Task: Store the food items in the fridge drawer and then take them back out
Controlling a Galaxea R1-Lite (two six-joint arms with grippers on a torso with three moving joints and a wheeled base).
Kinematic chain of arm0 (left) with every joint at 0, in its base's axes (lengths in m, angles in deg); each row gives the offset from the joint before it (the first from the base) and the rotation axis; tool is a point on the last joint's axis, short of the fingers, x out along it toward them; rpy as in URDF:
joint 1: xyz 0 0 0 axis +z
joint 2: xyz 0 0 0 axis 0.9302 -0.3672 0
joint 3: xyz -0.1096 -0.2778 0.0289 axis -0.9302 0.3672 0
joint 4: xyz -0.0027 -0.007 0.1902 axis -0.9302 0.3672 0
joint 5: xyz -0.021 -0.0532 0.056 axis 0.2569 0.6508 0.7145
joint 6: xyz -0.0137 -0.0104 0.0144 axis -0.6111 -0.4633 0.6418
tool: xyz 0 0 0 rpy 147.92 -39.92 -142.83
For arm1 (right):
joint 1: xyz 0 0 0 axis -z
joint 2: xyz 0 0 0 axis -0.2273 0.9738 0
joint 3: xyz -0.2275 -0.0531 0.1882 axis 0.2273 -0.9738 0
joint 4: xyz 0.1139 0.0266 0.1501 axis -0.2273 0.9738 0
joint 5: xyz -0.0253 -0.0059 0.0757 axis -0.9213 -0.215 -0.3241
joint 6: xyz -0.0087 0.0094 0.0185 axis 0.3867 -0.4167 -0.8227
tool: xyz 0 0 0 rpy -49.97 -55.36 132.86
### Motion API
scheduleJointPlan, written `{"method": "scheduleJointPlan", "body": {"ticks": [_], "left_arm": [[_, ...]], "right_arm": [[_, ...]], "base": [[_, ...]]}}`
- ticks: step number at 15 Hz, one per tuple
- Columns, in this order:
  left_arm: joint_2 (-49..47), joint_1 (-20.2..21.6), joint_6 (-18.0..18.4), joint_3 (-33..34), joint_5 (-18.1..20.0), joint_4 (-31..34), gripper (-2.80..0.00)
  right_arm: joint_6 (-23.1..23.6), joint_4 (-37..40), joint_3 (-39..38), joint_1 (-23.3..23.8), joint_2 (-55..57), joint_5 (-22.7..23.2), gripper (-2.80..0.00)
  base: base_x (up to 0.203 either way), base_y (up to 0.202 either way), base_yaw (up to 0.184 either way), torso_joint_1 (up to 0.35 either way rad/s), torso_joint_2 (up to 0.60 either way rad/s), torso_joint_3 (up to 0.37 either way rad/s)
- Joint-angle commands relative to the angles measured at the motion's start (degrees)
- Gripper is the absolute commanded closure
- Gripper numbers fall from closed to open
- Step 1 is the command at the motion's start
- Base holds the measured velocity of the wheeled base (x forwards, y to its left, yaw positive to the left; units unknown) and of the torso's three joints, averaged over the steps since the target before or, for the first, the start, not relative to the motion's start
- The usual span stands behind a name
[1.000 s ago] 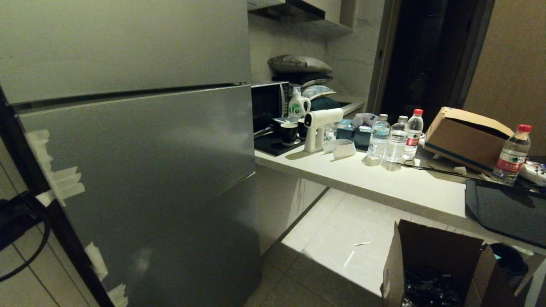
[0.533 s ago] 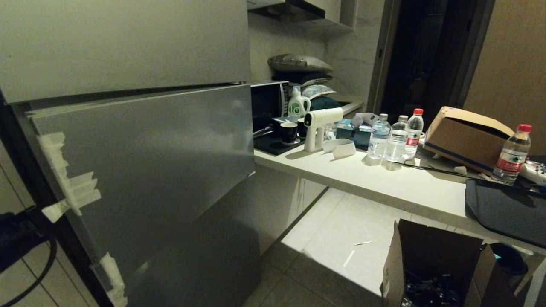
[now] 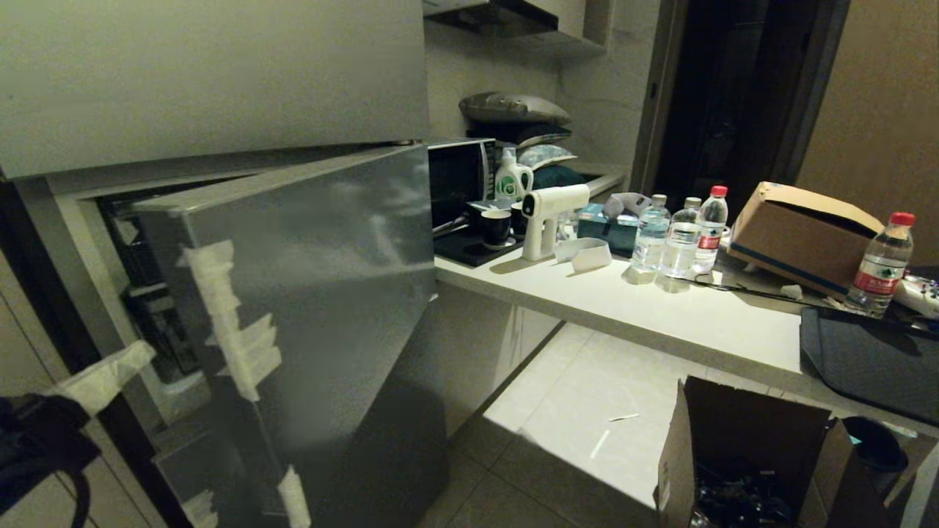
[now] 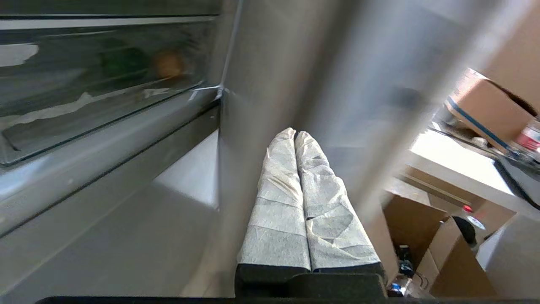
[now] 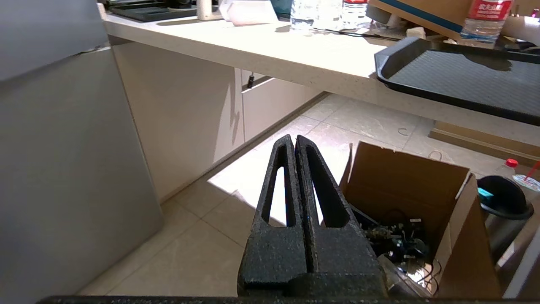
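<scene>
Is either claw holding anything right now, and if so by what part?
Nothing is held. The left claw is shut empty beside the fridge door; the right claw is shut empty over the floor.

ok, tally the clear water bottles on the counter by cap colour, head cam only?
Red-capped water bottles: 2
Pale-capped water bottles: 2
Total: 4

No text is legible in the head view (the water bottles' [image 3: 710,229] red labels are too small).
</scene>
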Motion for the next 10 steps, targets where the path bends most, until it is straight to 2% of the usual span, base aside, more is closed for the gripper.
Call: {"method": "scheduleJointPlan", "body": {"ticks": [1,3,5,8,9,10], "left_arm": [[11.2,-0.8,-0.1,1.8,-0.1,3.0,0.00],[20.4,-0.9,-0.1,2.2,-0.1,10.3,0.00],[29.9,-1.0,-0.1,1.0,-0.1,21.8,0.00],[41.7,-0.8,1.2,-5.1,-1.1,48.5,0.00],[43.5,-0.6,3.9,-6.8,-3.5,56.4,0.00],[44.2,-0.6,8.2,-6.8,-9.4,60.4,0.00]], "right_arm": [[0.0,0.0,-0.3,0.0,0.1,0.0,0.00],[0.0,0.0,-0.3,0.0,0.1,0.0,0.00],[0.0,0.0,-0.3,0.0,0.1,0.0,0.00],[0.0,0.0,-0.3,0.0,0.1,0.0,0.00],[0.2,0.1,-0.2,0.0,0.1,0.0,0.00],[0.2,0.0,-0.2,0.0,0.1,0.0,0.00]], "base": [[0.000,0.000,0.000,0.000,0.00,0.000],[0.000,0.000,0.000,0.000,0.00,0.000],[0.000,0.000,0.000,0.000,0.00,0.000],[0.000,0.000,0.000,0.000,0.00,0.000],[0.000,0.000,0.000,0.000,0.00,0.000],[0.000,0.000,0.000,0.000,0.00,0.000]]}}
